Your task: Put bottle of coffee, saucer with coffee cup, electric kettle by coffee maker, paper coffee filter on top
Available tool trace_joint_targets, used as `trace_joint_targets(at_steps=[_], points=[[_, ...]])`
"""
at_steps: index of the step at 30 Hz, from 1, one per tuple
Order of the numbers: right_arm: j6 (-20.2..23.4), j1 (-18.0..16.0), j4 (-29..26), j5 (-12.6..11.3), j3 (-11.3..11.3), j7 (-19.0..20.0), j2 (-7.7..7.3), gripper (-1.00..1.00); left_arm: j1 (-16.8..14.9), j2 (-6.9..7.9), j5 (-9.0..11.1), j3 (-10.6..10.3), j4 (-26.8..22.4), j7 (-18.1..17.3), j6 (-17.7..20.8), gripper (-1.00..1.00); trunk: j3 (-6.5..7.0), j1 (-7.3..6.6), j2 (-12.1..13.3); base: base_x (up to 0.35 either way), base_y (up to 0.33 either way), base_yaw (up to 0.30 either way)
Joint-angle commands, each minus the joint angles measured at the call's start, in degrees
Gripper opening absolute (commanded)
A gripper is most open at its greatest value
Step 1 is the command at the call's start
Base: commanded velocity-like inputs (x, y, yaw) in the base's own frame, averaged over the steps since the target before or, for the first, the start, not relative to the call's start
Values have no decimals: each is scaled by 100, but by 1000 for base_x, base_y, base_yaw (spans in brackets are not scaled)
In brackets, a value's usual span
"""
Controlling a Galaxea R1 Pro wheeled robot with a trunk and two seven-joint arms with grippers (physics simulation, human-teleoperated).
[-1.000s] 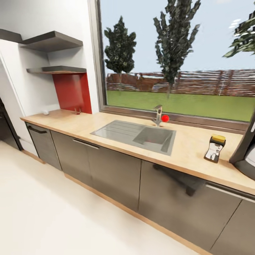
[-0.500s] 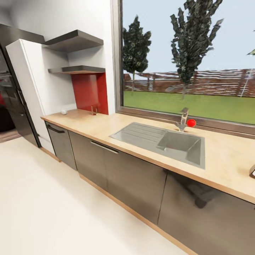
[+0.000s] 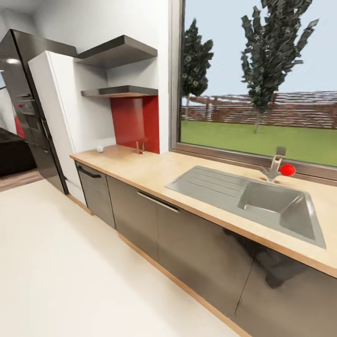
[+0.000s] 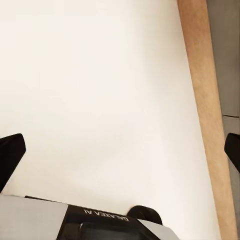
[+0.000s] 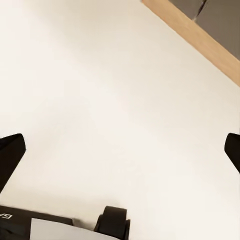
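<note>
The light-wood countertop point(image 3: 140, 169) runs from the back left to the right edge of the head view, over grey cabinet fronts. Two dark kitchen shelves point(image 3: 119, 91) hang on the wall above its left end; their top sides are hidden from here. A tiny white thing point(image 3: 99, 149) lies at the counter's far left end, too small to name. The coffee maker, bottle of coffee, filter, saucer, cup and kettle are out of view. My left gripper point(image 4: 120, 152) and right gripper point(image 5: 120, 152) both hang open over bare pale floor, nothing between their fingers.
A steel sink point(image 3: 255, 202) with a tap point(image 3: 275, 164) and a red ball point(image 3: 287, 170) is set into the counter under a big window. A red backsplash point(image 3: 135, 122), a white tall cabinet point(image 3: 65, 112) and a black oven tower point(image 3: 28, 107) stand at the left. Pale floor point(image 3: 70, 271) spreads in front.
The whole head view has swung to the left, so the camera moved. The coffee bottle and the coffee maker have slid out past the right edge; the tall cabinet and oven tower came in.
</note>
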Motion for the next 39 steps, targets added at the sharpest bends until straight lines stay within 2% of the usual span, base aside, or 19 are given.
trace_joint_targets(at_steps=[1, 26, 39], points=[[-20, -3, 1, 56, -49, 22, -1, 100, -3, 1, 36, 11, -1, -18, 59, 100, -6, 3, -3, 251, 228, 268], [-17, -3, 1, 56, -49, 23, -1, 100, -3, 1, 36, 11, -1, -18, 59, 100, -6, 3, -3, 252, 228, 271], [-12, -3, 6, 54, -54, 34, -10, 100, -3, 1, 36, 11, -1, -18, 59, 100, -6, 3, -3, 260, 228, 62]])
